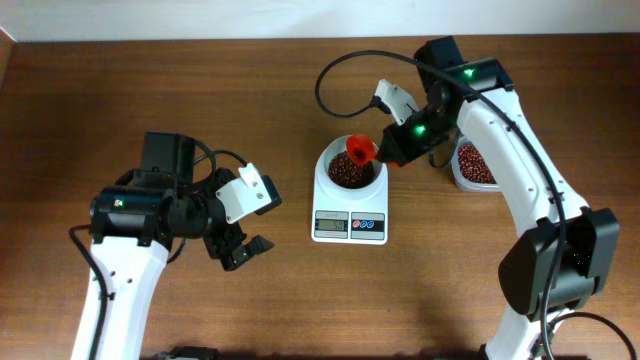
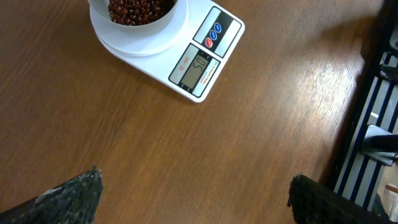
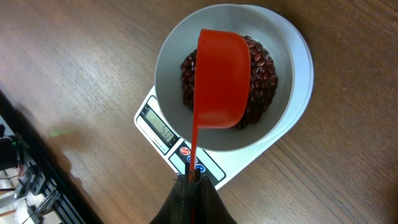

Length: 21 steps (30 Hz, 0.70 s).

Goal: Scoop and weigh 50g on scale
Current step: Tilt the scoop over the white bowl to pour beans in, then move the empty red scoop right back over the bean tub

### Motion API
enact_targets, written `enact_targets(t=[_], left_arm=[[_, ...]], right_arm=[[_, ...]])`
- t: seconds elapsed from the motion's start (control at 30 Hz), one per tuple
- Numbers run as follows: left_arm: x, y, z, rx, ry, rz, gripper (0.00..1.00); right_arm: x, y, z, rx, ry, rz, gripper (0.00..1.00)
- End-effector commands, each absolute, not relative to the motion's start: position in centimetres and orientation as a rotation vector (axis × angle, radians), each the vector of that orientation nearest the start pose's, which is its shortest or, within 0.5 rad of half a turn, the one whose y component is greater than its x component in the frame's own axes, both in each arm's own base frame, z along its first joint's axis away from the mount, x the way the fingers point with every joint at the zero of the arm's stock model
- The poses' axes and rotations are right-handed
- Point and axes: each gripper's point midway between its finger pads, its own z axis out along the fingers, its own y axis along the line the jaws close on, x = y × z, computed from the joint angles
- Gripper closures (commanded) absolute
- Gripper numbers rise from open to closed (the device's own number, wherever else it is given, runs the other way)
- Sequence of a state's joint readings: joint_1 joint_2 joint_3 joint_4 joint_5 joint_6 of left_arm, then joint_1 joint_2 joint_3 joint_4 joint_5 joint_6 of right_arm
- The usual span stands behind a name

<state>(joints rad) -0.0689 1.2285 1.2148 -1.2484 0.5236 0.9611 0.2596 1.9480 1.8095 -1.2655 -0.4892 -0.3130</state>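
The white scale point(image 1: 350, 222) stands mid-table, its round white bowl point(image 1: 327, 158) holding dark red beans point(image 1: 345, 172). In the left wrist view the scale point(image 2: 163, 55) shows its lit display point(image 2: 200, 66). My right gripper point(image 3: 194, 185) is shut on the thin handle of a red scoop point(image 3: 221, 78). The scoop hangs over the bowl point(image 3: 166, 59), its outer side turned toward the camera. From overhead, the scoop point(image 1: 361, 150) sits at the bowl's far right rim beside the right gripper point(image 1: 384, 153). My left gripper point(image 1: 248, 252) hovers open left of the scale, its fingers point(image 2: 69, 198) wide apart over bare wood.
A clear tub point(image 1: 470, 166) of red beans sits to the right of the scale, partly under the right arm. A black cable point(image 1: 330, 80) loops above the bowl. Dark rails point(image 2: 373, 112) mark the table's edge in the left wrist view.
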Motion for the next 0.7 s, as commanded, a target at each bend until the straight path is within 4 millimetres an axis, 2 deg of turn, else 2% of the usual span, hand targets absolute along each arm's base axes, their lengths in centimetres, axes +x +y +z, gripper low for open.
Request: enact_targets(t=[0.0, 0.2, 0.3, 0.5, 0.57, 0.67], left_arm=[[24.1, -10.2, 21.2, 1.364, 2.207, -0.448, 0.01], [24.1, -10.2, 21.2, 1.364, 2.207, -0.447, 0.01], [24.1, -10.2, 21.2, 1.364, 2.207, -0.448, 0.01], [24.1, -10.2, 21.2, 1.364, 2.207, -0.448, 0.01], [24.1, -10.2, 21.2, 1.364, 2.207, -0.448, 0.01], [24.1, -10.2, 21.2, 1.364, 2.207, -0.448, 0.01]], right_arm=[[37.7, 18.2, 17.5, -0.833, 2.702, 0.779, 0.96], [38.4, 16.7, 18.5, -0.731, 2.671, 0.902, 0.96], [38.8, 15.1, 18.5, -0.666, 2.684, 0.911, 0.96], [38.9, 11.0, 18.5, -0.505, 2.743, 0.911, 0.96], [38.7, 8.6, 18.3, -0.405, 2.777, 0.91, 0.96], [38.4, 6.2, 18.1, -0.316, 2.812, 0.889, 0.96]])
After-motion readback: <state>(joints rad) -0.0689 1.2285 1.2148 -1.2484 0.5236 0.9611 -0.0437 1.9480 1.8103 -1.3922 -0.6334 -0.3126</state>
